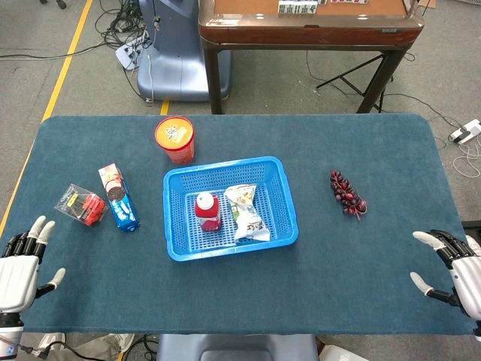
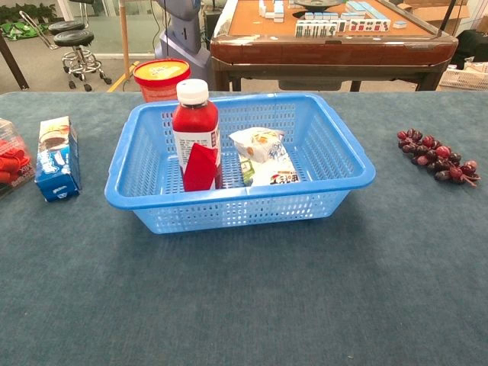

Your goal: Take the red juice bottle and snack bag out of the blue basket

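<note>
Red juice bottle (image 1: 207, 211) upright beside snack bag (image 1: 246, 213) in blue basket (image 1: 229, 171), well apart from left hand (image 1: 21, 269) and right hand (image 1: 451, 269); both are held empty, fingers spread.

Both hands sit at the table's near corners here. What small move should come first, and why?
Probably the left hand reaching toward the red juice bottle: it stands upright in the left part of the blue basket, nearer that hand. Both hands are open, the right hand too.
</note>
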You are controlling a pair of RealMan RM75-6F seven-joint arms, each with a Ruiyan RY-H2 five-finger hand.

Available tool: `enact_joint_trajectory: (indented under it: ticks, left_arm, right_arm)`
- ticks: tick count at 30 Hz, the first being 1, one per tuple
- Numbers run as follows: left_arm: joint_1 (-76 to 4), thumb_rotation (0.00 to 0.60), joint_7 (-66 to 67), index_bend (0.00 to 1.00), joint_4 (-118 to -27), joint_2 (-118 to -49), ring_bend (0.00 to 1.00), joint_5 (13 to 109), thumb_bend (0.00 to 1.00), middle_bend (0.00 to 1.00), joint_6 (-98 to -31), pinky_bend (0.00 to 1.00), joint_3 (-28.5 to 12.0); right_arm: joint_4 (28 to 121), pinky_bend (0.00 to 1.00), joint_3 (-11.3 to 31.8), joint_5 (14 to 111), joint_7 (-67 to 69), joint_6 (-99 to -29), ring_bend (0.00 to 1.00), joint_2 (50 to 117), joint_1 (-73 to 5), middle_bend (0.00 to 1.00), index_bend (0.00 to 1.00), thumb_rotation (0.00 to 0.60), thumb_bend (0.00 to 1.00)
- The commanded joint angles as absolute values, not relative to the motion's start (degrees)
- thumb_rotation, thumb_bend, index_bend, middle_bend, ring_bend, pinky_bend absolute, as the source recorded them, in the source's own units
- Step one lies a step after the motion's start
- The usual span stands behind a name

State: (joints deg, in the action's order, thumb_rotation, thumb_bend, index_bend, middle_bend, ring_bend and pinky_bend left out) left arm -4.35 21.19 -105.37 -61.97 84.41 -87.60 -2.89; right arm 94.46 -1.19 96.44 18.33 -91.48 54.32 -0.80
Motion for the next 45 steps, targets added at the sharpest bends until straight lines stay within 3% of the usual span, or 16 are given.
enact_joint_trajectory:
  ticks: [1,17,27,39,45]
  left_arm:
    - [-4.32,0.600,21.16,0.01,-105.35,-61.96,0.13,84.41,0.27,0.02,-87.66,0.14,-2.91]
    - [-4.23,0.600,21.12,0.01,-105.52,-61.80,0.13,83.82,0.27,0.02,-87.65,0.14,-3.10]
    - [-4.21,0.600,21.20,0.01,-105.65,-61.62,0.13,83.49,0.27,0.02,-87.47,0.14,-3.07]
    - [-3.83,0.600,20.45,0.01,-105.50,-61.34,0.13,83.56,0.27,0.02,-87.82,0.14,-2.88]
    - [-3.42,0.600,20.14,0.01,-105.69,-60.99,0.13,84.09,0.27,0.02,-88.44,0.14,-2.65]
  right_arm:
    - [94.45,0.24,-1.22,96.48,18.32,-91.53,0.17,54.29,-0.77,0.26,0.21,0.600,0.24]
    - [94.87,0.24,-1.35,96.89,18.07,-89.97,0.17,53.84,-1.82,0.26,0.21,0.600,0.24]
    - [97.10,0.24,-0.57,98.68,16.79,-85.37,0.17,52.69,-6.02,0.26,0.21,0.600,0.24]
    - [105.11,0.24,5.46,95.33,16.18,-65.79,0.17,52.39,-22.21,0.25,0.21,0.600,0.24]
    - [107.85,0.24,10.09,86.14,15.51,-54.72,0.17,56.27,-30.82,0.24,0.21,0.600,0.16]
